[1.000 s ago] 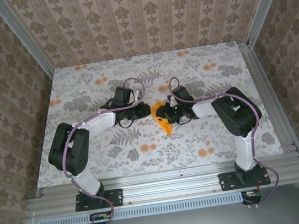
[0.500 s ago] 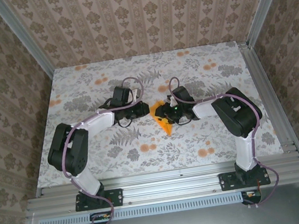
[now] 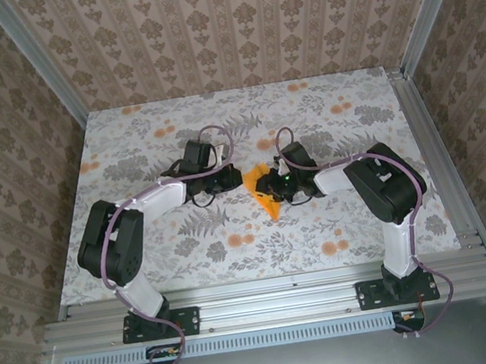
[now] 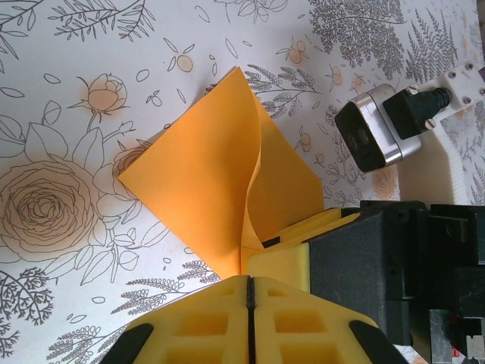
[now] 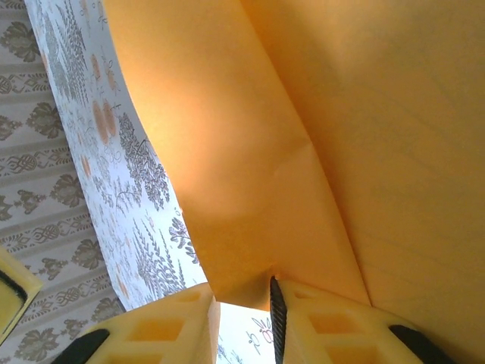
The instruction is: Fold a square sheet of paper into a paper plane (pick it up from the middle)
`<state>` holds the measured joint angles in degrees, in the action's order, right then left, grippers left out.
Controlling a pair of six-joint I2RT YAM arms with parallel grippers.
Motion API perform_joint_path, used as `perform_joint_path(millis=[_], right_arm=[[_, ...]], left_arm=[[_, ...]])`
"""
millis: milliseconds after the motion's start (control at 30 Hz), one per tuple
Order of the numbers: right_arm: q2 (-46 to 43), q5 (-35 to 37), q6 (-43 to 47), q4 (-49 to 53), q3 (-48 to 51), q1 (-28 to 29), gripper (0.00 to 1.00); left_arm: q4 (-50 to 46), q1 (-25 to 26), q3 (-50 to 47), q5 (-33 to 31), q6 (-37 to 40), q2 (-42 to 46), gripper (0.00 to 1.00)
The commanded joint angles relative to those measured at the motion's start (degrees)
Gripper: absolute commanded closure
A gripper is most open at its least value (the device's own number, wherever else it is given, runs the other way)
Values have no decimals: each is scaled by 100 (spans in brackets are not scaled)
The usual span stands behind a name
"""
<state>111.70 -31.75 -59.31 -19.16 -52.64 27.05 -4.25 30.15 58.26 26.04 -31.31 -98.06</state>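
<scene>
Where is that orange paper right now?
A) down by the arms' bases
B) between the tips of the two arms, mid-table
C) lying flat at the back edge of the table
B: the square sheet of paper sits in the middle of the table, between the left gripper, whose fingers are shut on nothing, and the right gripper.

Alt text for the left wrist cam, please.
The left gripper, yellow-fingered, is shut and empty beside a folded orange paper, one flap curling up above the floral tablecloth. The right gripper, black with yellow fingers, sits close beside it at right.
</scene>
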Motion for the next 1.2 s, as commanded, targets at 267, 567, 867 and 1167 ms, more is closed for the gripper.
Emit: perform_joint_path(millis=[267, 567, 867, 1167], right_arm=[[172, 287, 78, 758, 306, 73, 69], [89, 309, 233, 841, 289, 90, 69], [72, 345, 440, 966, 274, 108, 69], [31, 379, 513, 1063, 248, 125, 69]], left_arm=[[139, -22, 174, 285, -20, -111, 95], [96, 8, 454, 374, 8, -307, 95], [-259, 26, 1316, 937, 182, -1075, 92], [-637, 139, 2038, 1374, 398, -1822, 92]])
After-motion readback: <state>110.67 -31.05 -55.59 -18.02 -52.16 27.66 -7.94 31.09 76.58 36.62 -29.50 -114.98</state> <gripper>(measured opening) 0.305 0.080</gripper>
